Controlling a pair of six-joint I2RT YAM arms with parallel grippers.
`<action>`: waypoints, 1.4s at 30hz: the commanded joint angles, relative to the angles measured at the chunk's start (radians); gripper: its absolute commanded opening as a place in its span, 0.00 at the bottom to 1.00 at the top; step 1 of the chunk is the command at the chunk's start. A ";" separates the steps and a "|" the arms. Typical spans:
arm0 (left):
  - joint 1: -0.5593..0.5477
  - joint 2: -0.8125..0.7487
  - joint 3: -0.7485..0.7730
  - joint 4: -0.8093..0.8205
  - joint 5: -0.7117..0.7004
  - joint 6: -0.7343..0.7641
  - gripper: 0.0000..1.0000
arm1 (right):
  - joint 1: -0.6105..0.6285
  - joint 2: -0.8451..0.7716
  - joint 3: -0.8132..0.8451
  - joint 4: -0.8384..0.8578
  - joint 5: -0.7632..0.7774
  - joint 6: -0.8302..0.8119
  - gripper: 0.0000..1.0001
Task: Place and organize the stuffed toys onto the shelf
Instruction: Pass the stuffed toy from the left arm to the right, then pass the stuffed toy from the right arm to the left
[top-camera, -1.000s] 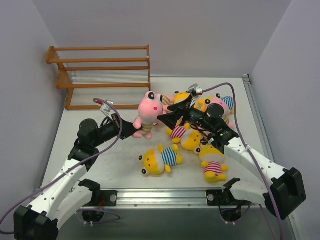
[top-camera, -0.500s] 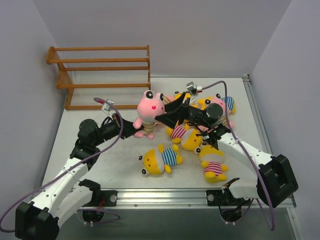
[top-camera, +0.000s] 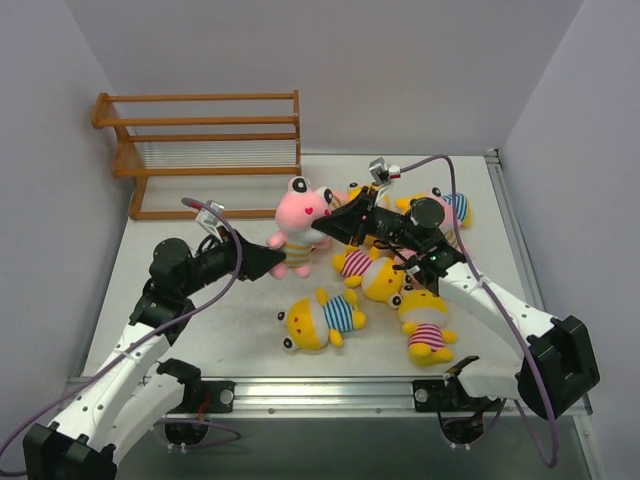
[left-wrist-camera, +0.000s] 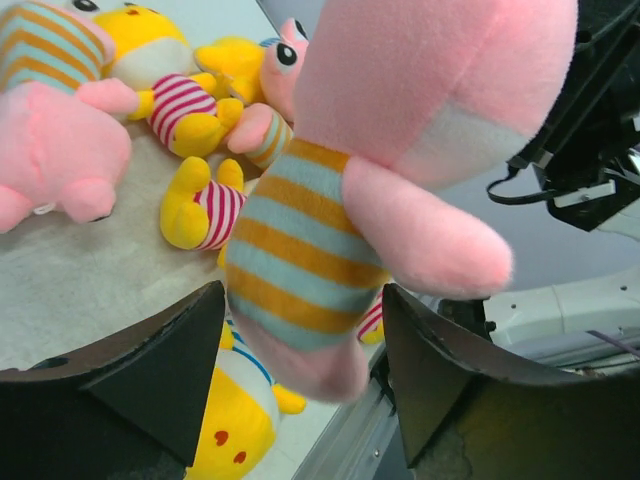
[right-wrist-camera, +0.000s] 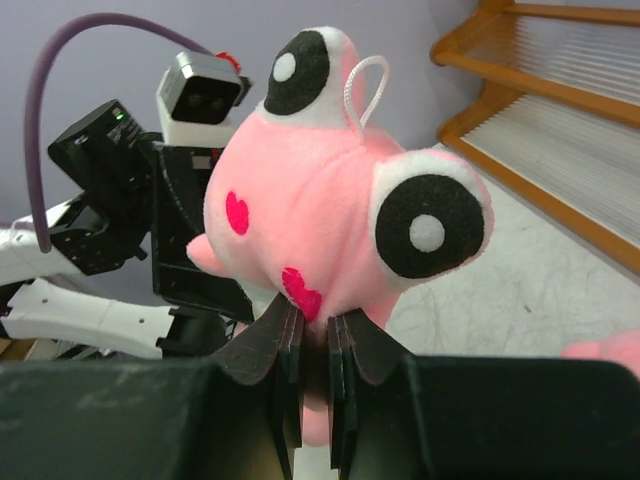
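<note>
A pink stuffed toy (top-camera: 300, 215) in a tan-striped shirt hangs upright above the table between both arms. My right gripper (top-camera: 326, 228) is shut on the cheek of its head (right-wrist-camera: 330, 220), the fingers (right-wrist-camera: 283, 345) pinching the plush. My left gripper (top-camera: 283, 262) stands open around the toy's striped body (left-wrist-camera: 300, 260), with a gap on the right side. The orange-brown shelf (top-camera: 210, 140) stands at the back left, its rails also in the right wrist view (right-wrist-camera: 540, 110).
Several other stuffed toys lie in a pile right of centre (top-camera: 400, 240). A yellow toy in blue stripes (top-camera: 325, 318) and a yellow toy in pink stripes (top-camera: 428, 335) lie nearer the front. Another pink toy (left-wrist-camera: 55, 130) lies on the mat.
My left gripper has opened off the pink toy's body. My right gripper has come in from the right and shut on the toy's head. The toy shifted slightly right.
</note>
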 joint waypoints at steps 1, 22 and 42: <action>0.002 -0.070 0.085 -0.191 -0.156 0.138 0.73 | 0.008 -0.072 0.111 -0.169 0.101 -0.095 0.00; -0.615 0.034 0.250 -0.438 -1.071 0.554 0.91 | 0.103 0.067 0.400 -0.756 0.452 -0.081 0.00; -0.640 0.222 0.231 -0.299 -1.109 0.537 0.80 | 0.128 0.081 0.401 -0.740 0.446 -0.055 0.00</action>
